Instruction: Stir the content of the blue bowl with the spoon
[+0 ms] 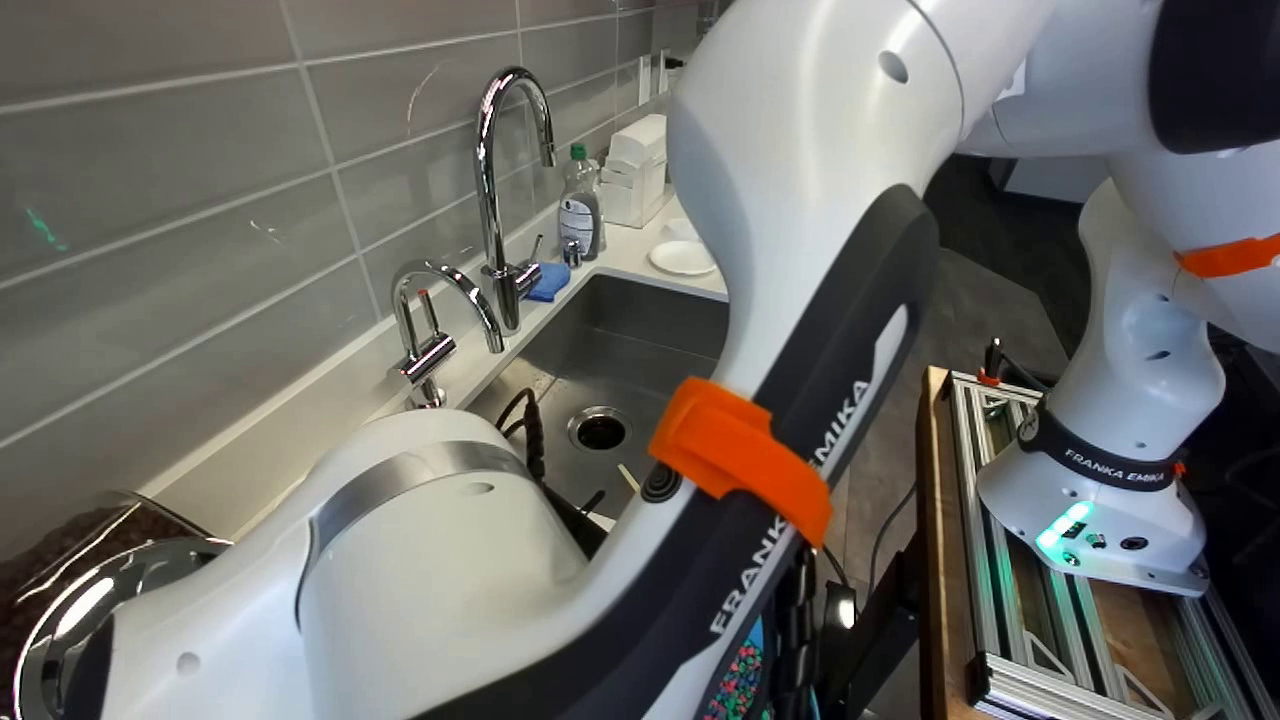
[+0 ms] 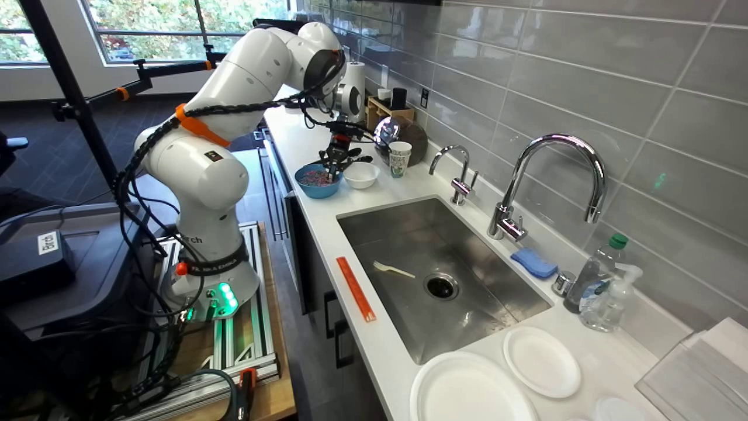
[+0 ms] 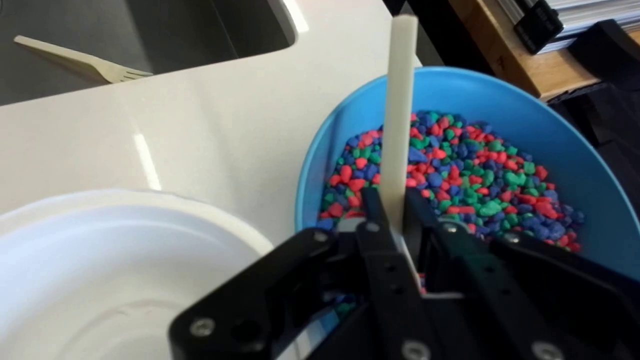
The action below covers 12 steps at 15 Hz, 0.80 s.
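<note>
The blue bowl [image 2: 319,191] stands on the counter near its front edge and fills the right of the wrist view [image 3: 500,90]. Its content [image 3: 495,190], small red, green and blue bits, also shows in both exterior views [image 2: 314,178] [image 1: 738,685]. My gripper [image 3: 393,197] is shut on the spoon [image 3: 398,100], holding it by its pale cream handle. The handle sticks out past the fingertips over the bowl. The spoon's head is hidden by the fingers, so I cannot tell how deep it sits. In an exterior view the gripper [image 2: 333,166] is over the bowl's inner side.
A white bowl [image 2: 361,182] stands close beside the blue bowl, also large in the wrist view [image 3: 150,202]. A patterned cup [image 2: 400,159] is beyond it. The sink [image 2: 374,234] holds a cream fork [image 2: 394,269]. A red strip [image 2: 355,289] lies on the counter. A faucet [image 2: 456,181] stands behind.
</note>
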Motion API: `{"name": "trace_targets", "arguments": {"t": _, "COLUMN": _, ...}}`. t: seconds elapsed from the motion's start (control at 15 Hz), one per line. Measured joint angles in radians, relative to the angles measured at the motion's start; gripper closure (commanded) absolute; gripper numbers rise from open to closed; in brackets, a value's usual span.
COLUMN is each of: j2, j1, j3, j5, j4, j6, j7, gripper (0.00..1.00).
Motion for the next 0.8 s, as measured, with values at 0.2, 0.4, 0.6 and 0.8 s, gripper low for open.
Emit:
{"name": "trace_targets", "arguments": {"t": 0.2, "j2": -0.003, "j1": 0.0, "j3": 0.0, "j5": 0.001, "j4": 0.0, "j6": 0.024, "j7": 0.02, "gripper": 0.96}}
{"name": "trace_targets", "arguments": {"t": 0.4, "j2": -0.009, "j1": 0.0, "j3": -0.002, "j5": 0.001, "j4": -0.004, "j6": 0.067, "j7": 0.031, "gripper": 0.96}}
{"name": "trace_targets", "arguments": {"t": 0.6, "j2": -0.025, "j1": -0.002, "j3": -0.005, "j5": 0.001, "j4": -0.02, "j6": 0.111, "j7": 0.032, "gripper": 0.96}}
{"name": "trace_targets", "arguments": {"t": 0.8, "j2": -0.047, "j1": -0.004, "j3": -0.011, "j5": 0.001, "j4": -0.049, "j6": 0.145, "j7": 0.038, "gripper": 0.96}}
